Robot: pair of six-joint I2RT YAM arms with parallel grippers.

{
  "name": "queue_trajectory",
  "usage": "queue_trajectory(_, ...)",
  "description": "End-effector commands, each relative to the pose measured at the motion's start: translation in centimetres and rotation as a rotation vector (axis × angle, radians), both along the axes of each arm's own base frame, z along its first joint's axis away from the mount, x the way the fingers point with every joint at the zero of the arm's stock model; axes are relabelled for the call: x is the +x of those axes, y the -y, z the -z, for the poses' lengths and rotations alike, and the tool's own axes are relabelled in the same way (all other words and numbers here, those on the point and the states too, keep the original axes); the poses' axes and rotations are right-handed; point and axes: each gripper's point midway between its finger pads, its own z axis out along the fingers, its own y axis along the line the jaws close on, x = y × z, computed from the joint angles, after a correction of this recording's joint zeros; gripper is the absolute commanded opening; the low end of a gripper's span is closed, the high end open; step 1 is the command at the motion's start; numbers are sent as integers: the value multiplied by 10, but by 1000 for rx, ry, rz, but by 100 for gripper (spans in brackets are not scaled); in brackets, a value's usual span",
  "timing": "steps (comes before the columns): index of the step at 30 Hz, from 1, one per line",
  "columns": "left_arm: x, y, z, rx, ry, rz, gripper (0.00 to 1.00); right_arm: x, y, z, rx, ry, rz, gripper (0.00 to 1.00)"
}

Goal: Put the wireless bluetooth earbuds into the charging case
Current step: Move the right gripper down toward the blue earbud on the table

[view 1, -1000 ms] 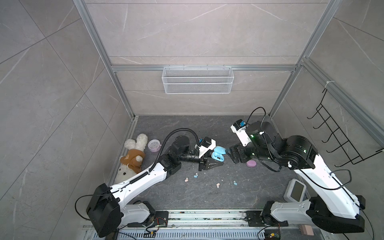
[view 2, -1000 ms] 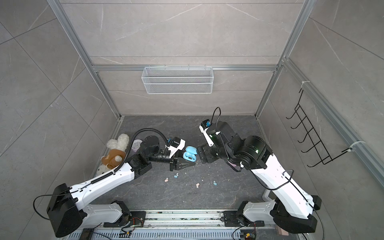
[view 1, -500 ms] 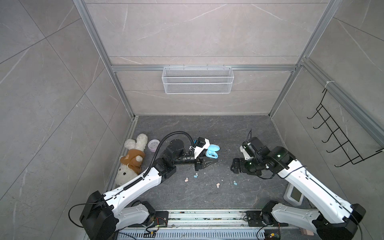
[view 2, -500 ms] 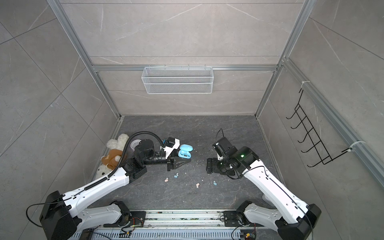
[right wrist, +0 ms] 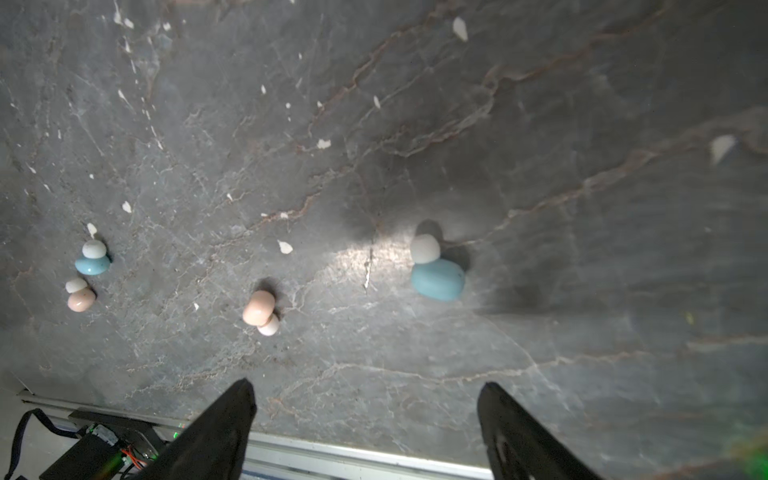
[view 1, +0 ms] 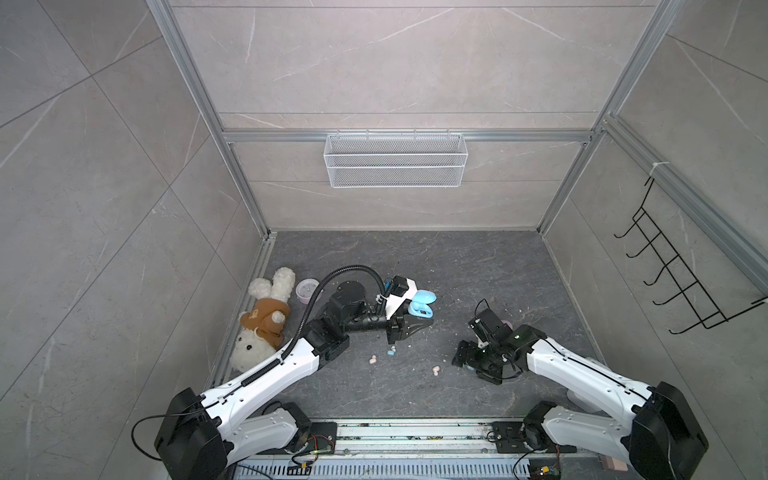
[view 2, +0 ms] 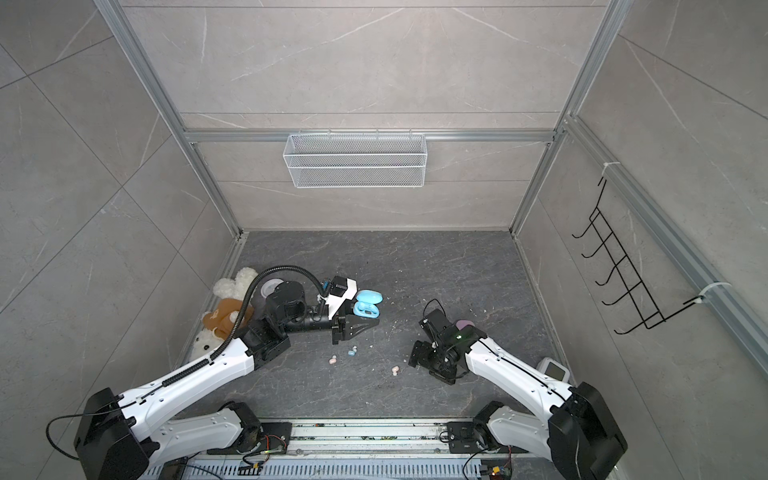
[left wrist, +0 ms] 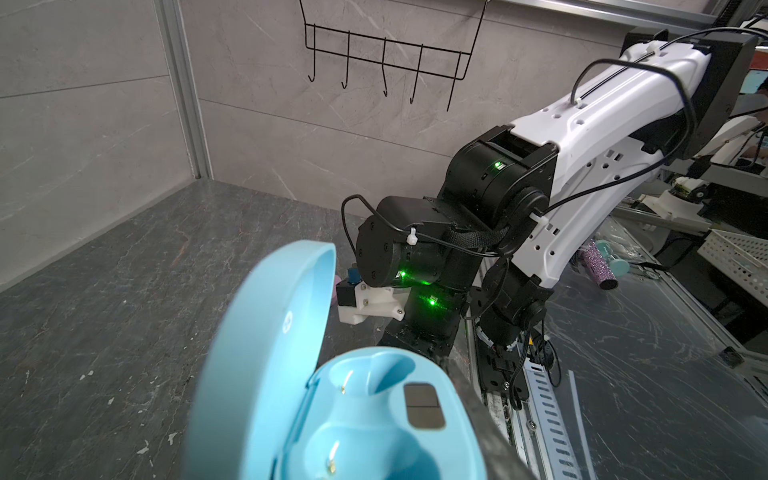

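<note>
Sky-blue plastic fills my left wrist view: the charging case (left wrist: pixel 365 419), lid swung open, is pinched in my left fingers (view 1: pixel 415 319) and looks to be held well clear of the bench (view 1: pixel 457 266). Both wells that I can see are bare, with gold contacts glinting, so I judge that no bud is seated yet.

My right fingers (view 1: pixel 465 358) are spread wide and empty, pointing down at the bench. Four earbuds lie loose below them. The nearest light-blue bud (right wrist: pixel 437 277) lies on its side with its pale tip beside it, a little ahead of the gap between my fingers and not yet inside it. A peach bud (right wrist: pixel 258 311) lies well apart from it. Farther off, a second blue bud (right wrist: pixel 92 264) and a second peach bud (right wrist: pixel 81 299) lie just beside each other. White flecks are scattered over the stone, and I must not mistake them for buds.

So the step in hand is the pick of the first blue bud, which matches the blue case. The next move calls for sliding forward until the bud sits between my fingers, then lowering almost to the bench. I should close on the hard coloured body, not on the soft tip. The bud is small and rounded, and I expect it could squirt out sideways if I close off-centre. After that comes the carry across to the open well.
</note>
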Motion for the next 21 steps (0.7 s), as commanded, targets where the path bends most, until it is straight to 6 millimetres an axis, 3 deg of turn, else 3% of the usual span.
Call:
queue_trajectory(1, 0, -4, -15, -35, 56, -8, 27, 12, -3, 9, 31, 35, 43, 86)
queue_trajectory(8, 0, -5, -14, -34, 57, -11, 27, 13, 4, 26, 28, 13, 63, 83)
queue_trajectory(21, 0, -6, -13, -31, 60, -16, 27, 27, 4, 30, 23, 29, 59, 82)
